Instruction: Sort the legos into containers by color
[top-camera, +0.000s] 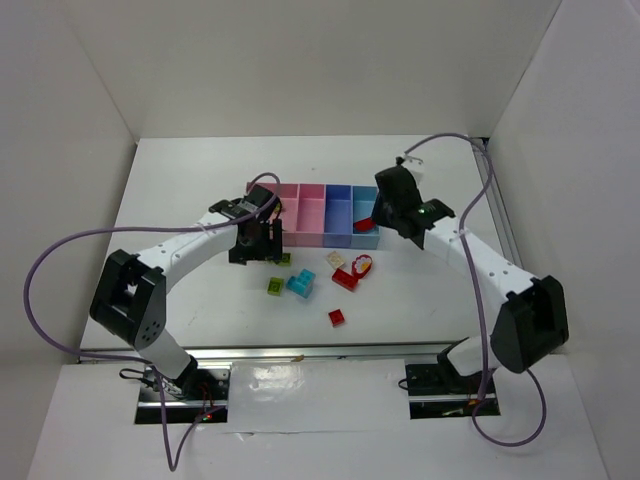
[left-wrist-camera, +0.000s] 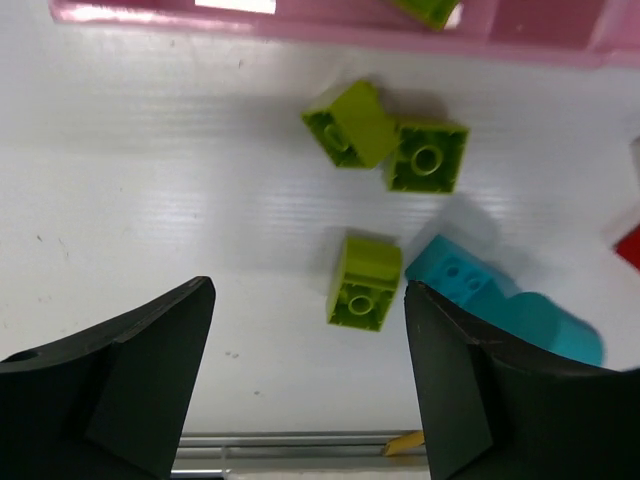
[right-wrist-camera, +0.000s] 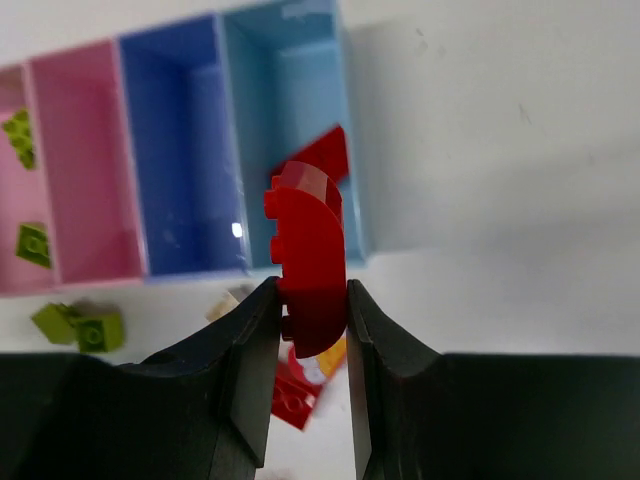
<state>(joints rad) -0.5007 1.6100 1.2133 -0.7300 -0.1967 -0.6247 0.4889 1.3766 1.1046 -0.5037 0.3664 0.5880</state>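
Note:
My right gripper (right-wrist-camera: 310, 292) is shut on a red curved brick (right-wrist-camera: 310, 240) and holds it over the near wall of the tray's light blue compartment (right-wrist-camera: 300, 70), where another red brick (right-wrist-camera: 325, 152) lies. Two green bricks (right-wrist-camera: 33, 245) lie in a pink compartment (right-wrist-camera: 85, 190). My left gripper (left-wrist-camera: 310, 340) is open and empty above the table by the tray's pink front wall (left-wrist-camera: 300, 25). A green brick (left-wrist-camera: 364, 280) lies just beyond its fingers, two more green bricks (left-wrist-camera: 428, 157) lie nearer the tray, and a cyan brick (left-wrist-camera: 470, 285) lies beside the right finger.
In the top view the tray (top-camera: 312, 186) sits mid-table. Loose in front of it are a cream brick (top-camera: 335, 259), red bricks (top-camera: 345, 278) (top-camera: 337, 317) and a red-yellow piece (top-camera: 363, 265). White walls enclose the table.

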